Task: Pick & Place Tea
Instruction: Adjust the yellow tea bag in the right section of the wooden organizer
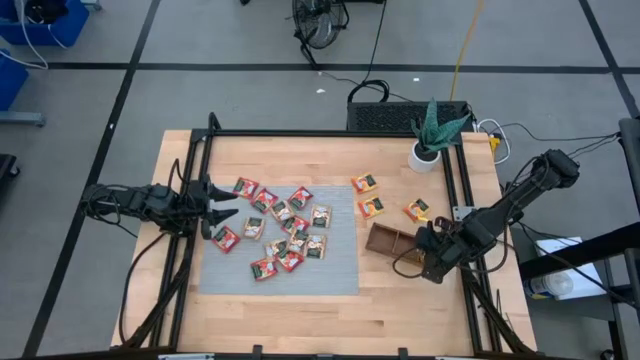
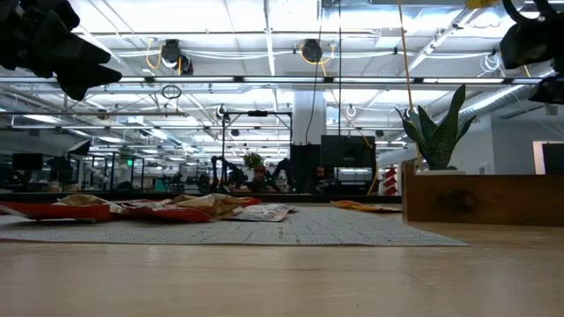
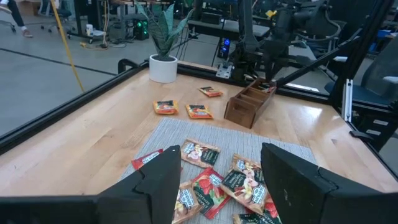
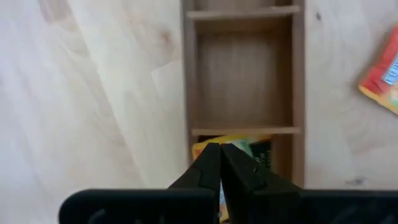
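Our right hand, pinched shut on nothing, hangs over the wooden tray's end compartment holding a yellow sachet; we should rise straight. Our left hand waits open.

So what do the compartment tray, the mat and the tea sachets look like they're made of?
Tray: brown wood, matte, with visible grain in the right wrist view. Mat: grey woven fabric or vinyl, judging by its fine ribbed texture. Tea sachets: glossy printed foil or plastic film, slightly crinkled.
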`<action>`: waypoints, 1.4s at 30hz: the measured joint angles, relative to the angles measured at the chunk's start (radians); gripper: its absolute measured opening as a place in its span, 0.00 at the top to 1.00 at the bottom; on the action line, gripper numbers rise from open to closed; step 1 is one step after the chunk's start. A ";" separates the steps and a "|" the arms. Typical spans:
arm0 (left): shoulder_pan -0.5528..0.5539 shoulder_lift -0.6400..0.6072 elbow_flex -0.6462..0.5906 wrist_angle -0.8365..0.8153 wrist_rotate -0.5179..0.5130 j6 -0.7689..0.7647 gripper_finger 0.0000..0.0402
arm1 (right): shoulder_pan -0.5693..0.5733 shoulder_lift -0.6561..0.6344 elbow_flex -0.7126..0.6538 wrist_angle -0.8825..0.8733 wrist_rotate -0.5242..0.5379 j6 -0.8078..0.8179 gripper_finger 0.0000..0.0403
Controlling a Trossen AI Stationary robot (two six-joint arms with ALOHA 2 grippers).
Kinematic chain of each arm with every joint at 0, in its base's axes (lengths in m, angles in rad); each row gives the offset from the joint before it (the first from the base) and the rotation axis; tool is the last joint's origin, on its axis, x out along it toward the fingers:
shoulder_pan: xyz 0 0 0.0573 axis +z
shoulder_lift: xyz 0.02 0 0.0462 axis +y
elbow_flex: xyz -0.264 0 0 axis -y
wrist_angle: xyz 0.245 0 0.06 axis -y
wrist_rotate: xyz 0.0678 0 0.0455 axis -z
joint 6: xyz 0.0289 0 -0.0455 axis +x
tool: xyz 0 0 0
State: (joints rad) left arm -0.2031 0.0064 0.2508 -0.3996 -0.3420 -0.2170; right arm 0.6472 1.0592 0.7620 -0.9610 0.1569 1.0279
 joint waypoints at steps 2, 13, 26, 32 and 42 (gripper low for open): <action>0.000 0.000 0.000 0.000 0.000 0.000 0.44 | 0.000 0.000 0.000 0.030 0.000 0.004 1.00; 0.000 0.000 0.000 0.000 0.000 0.000 0.44 | 0.003 0.000 0.000 0.046 -0.002 0.005 0.75; 0.000 0.000 0.000 0.000 0.000 0.000 0.44 | 0.003 -0.001 -0.095 0.127 -0.083 0.007 0.70; 0.000 0.000 0.000 0.000 0.000 0.000 0.44 | 0.003 -0.001 -0.095 0.099 -0.079 0.004 0.74; 0.000 0.000 0.000 0.000 0.000 0.000 0.44 | 0.003 0.000 -0.095 0.080 -0.054 0.003 0.80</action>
State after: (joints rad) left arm -0.2035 0.0063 0.2508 -0.3996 -0.3420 -0.2169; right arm 0.6498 1.0588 0.6670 -0.8813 0.1032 1.0312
